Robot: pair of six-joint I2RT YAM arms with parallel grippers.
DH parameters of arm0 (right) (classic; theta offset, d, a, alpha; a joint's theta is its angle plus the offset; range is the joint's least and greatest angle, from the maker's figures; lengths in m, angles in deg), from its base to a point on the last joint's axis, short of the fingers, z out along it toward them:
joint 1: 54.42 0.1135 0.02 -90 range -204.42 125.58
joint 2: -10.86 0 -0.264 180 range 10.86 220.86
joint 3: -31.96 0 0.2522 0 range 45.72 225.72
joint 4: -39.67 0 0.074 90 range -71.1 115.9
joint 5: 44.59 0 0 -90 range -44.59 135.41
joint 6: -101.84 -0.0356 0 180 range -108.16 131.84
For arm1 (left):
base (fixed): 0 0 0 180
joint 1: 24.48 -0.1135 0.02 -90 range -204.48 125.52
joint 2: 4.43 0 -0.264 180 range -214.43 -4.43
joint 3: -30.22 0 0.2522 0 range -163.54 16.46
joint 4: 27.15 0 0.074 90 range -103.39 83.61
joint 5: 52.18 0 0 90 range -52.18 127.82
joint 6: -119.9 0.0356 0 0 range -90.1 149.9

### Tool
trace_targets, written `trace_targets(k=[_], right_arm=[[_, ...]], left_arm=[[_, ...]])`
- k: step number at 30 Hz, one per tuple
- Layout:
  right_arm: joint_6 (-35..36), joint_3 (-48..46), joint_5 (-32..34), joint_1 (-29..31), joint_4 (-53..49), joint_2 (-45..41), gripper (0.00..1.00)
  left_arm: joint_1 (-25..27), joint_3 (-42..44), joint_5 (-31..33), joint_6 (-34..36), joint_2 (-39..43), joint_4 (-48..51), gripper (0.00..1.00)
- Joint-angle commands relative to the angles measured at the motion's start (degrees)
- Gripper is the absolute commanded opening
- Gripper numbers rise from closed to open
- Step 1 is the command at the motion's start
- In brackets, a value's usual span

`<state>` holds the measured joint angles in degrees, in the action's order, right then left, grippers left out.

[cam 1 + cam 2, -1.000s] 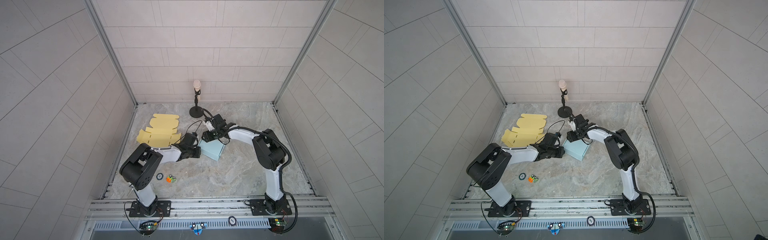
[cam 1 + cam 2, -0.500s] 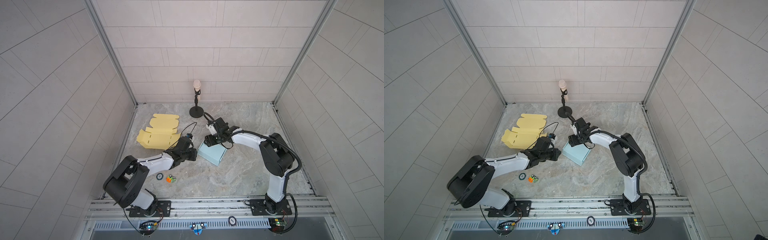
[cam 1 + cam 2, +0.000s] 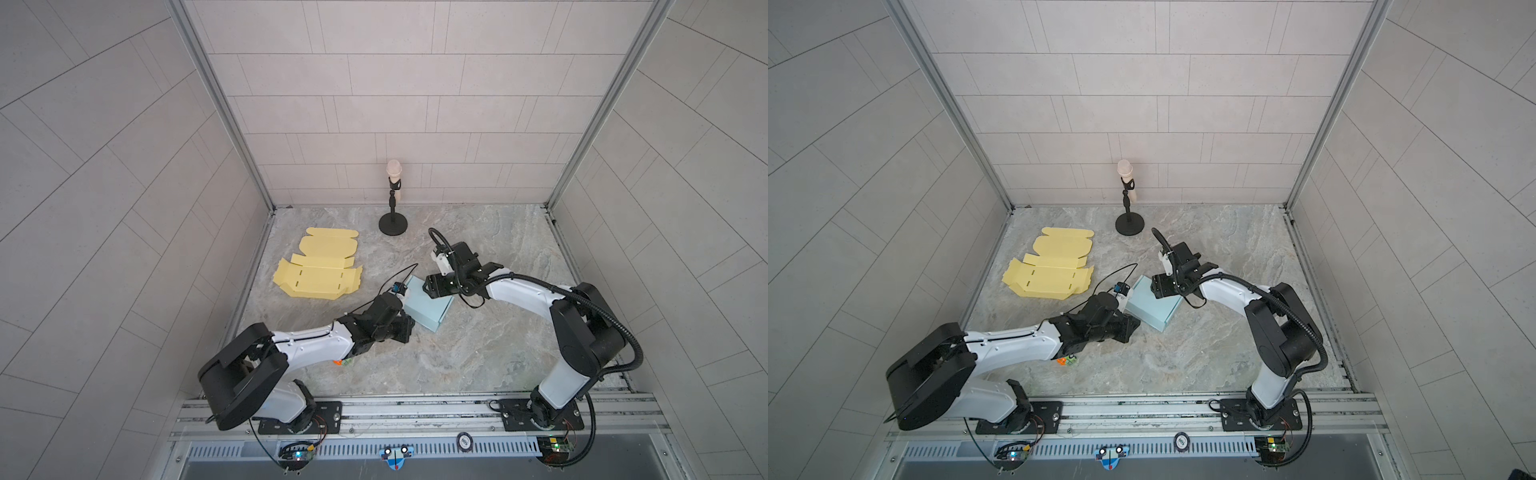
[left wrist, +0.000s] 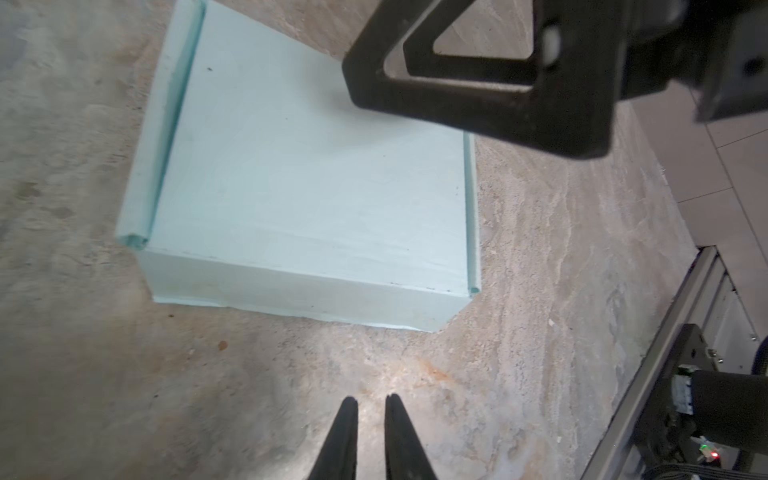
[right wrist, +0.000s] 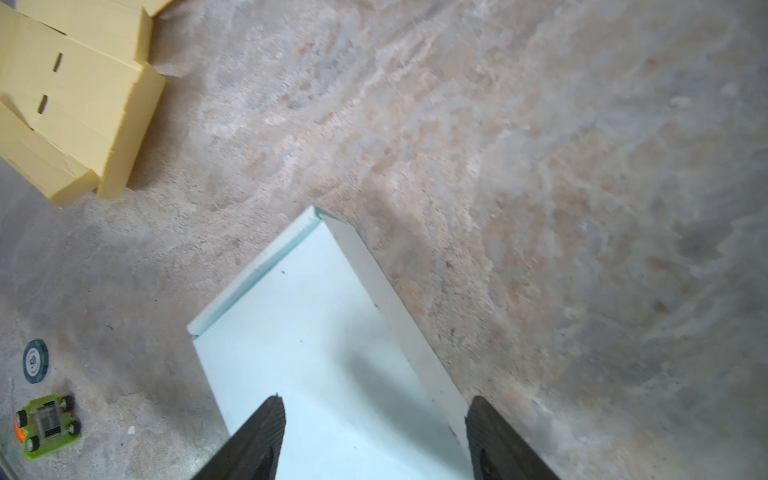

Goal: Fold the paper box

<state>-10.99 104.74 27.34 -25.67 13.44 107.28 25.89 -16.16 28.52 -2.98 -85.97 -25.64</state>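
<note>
The paper box (image 3: pixel 429 307) (image 3: pixel 1152 306) is pale blue and lies on the stone floor with its lid down. My left gripper (image 3: pixel 405 329) (image 3: pixel 1128 328) sits low by its near left corner, apart from it. Seen from the left wrist, the box (image 4: pixel 307 187) lies ahead of the left gripper (image 4: pixel 370 405), which is shut to a slit with nothing in it. My right gripper (image 3: pixel 436 286) (image 3: pixel 1160 286) hovers open over the box's far end. In the right wrist view it (image 5: pixel 374 405) spans the lid (image 5: pixel 324 353) and one side wall.
A flat yellow cardboard blank (image 3: pixel 320 270) (image 3: pixel 1050 272) (image 5: pixel 75 104) lies at the back left. A microphone stand (image 3: pixel 392 224) (image 3: pixel 1129 224) stands by the back wall. A small green toy car (image 5: pixel 48 419) (image 3: pixel 1068 360) and a blue round token (image 5: pixel 36 360) lie near the left arm.
My left gripper has drawn back from the box's left side toward the near edge. The right gripper has opened wider and slid a little over the lid.
</note>
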Motion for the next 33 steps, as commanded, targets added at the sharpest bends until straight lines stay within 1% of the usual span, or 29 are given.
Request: trace_targets(k=[1, 4, 6, 14, 23, 29, 33], right_arm=[[-1.25, -1.15, -1.05, 0.08, 2.04, -1.49, 0.72], [-1.48, -2.19, -1.0, -0.36, 2.82, -1.46, 0.72], [-1.58, -2.42, -1.08, -0.71, 3.11, -0.84, 0.72], [-2.35, -3.65, -2.68, -1.07, 5.55, 1.21, 0.72], [-2.28, -4.09, -3.44, -1.17, 5.64, 1.19, 0.72], [-3.13, -5.38, -4.78, -1.16, 7.16, 1.35, 0.71], [-3.67, -6.44, -5.49, -1.11, 8.28, 1.74, 0.71]], left_arm=[[2.52, -1.27, -0.05, -5.75, -3.31, -5.83, 0.17], [5.09, -1.86, 0.93, -7.42, -6.26, -7.73, 0.17], [5.88, -2.02, 1.47, -8.11, -7.45, -8.68, 0.17], [5.97, -3.13, 1.65, -8.98, -9.52, -9.37, 0.17], [5.97, -4.07, 2.43, -10.92, -11.25, -10.69, 0.17], [5.97, -3.69, 4.26, -12.93, -12.06, -11.57, 0.18], [6.01, -4.46, 3.87, -13.49, -13.29, -11.72, 0.18]])
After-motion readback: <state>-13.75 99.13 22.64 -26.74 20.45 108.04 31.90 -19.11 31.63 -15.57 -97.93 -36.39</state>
